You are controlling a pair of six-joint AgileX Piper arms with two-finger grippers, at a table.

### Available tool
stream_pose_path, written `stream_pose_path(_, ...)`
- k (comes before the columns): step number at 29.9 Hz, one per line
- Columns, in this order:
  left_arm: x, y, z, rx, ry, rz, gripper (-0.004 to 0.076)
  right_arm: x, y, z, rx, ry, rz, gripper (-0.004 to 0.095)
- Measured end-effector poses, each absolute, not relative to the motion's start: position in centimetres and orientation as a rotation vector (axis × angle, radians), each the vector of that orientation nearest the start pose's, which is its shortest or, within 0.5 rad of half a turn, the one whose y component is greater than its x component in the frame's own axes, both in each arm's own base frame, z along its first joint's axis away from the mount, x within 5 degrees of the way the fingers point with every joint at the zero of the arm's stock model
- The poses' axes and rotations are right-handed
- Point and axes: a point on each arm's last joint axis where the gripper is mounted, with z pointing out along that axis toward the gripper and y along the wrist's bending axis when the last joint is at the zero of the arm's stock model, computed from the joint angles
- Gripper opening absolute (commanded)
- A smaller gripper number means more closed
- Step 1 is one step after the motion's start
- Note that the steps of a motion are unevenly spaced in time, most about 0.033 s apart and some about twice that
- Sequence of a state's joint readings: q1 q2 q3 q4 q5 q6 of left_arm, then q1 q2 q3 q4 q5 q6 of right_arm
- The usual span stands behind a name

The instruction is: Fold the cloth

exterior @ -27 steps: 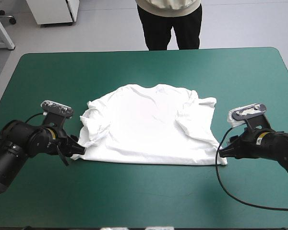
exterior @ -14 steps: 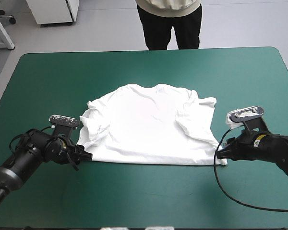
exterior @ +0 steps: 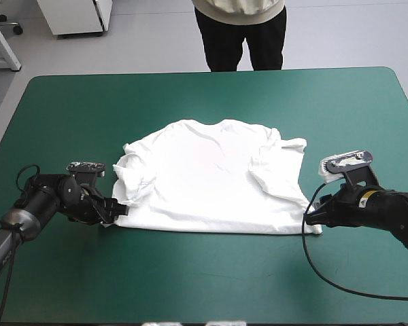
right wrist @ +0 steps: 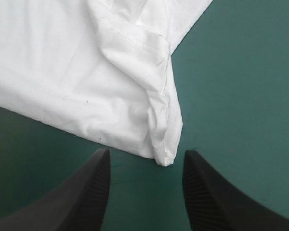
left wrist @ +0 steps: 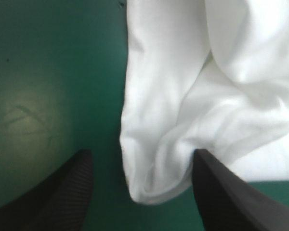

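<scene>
Left end effector [exterior: 117, 209]: released. Its two black fingers [left wrist: 58, 192] stand well apart. It sits low at the near-left corner of the T-shirt [exterior: 211, 180], over the left half of the table [exterior: 190, 278]. In the left wrist view, the rounded, bunched hem corner [left wrist: 149, 178] lies between the fingertips, closer to one finger than the other. Whether it touches either cannot be told. The teal-green cover is bare beside the corner.

Right end effector [exterior: 311, 217]: also released, fingers apart. It sits at the near-right corner of the T-shirt. In the right wrist view, the pointed hem corner [right wrist: 164, 156] lies just ahead of the gap between the fingertips and is not pinched. A fold of cloth runs up from it along the side edge.

T-shirt: white, short-sleeved, spread flat at the middle of the table. The collar [exterior: 221, 123] points toward the far edge and the hem toward the near edge. The hem line runs roughly straight between the two end effectors. The left sleeve [exterior: 126, 173] is crumpled and turned in on itself. The right sleeve [exterior: 279, 153] is folded over onto the body, with creases across it. Nothing is lifted; the whole garment rests on the cover. The left arm is low and the right one higher, one at each side of the garment and well apart from each other.
</scene>
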State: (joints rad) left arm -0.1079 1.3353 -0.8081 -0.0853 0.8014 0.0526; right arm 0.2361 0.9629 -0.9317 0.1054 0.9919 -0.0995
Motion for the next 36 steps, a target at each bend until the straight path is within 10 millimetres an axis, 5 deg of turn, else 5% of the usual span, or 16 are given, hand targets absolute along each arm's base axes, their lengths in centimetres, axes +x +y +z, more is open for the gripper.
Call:
stream_pose_path(6, 24.9, -3.2, 20.8, 0.156, 2.881, -0.110, 0.0385, 16.7, 5.0, 34.0, -0.377, 2.475, 0.212, 0.0441)
stream_pose_path(13, 25.6, -3.5, 20.4, 0.141, 2.922, -0.141, -0.0008, 16.6, 5.0, 34.0, -0.374, 2.477, 0.223, 0.0441)
stream_pose_path(18, 25.5, -3.8, 20.5, 0.123, 2.919, -0.188, -0.0009, 16.5, 5.0, 33.9, -0.379, 2.498, 0.224, 0.0448)
stream_pose_path(22, 25.5, -3.8, 20.6, 0.125, 2.915, -0.190, -0.0009, 16.7, 5.1, 33.3, -0.387, 2.565, 0.223, 0.0546)
stream_pose_path(36, 25.5, -3.8, 20.6, 0.125, 2.915, -0.193, -0.0009, 23.0, 6.0, 26.8, -0.445, 2.807, 0.110, 0.0563)
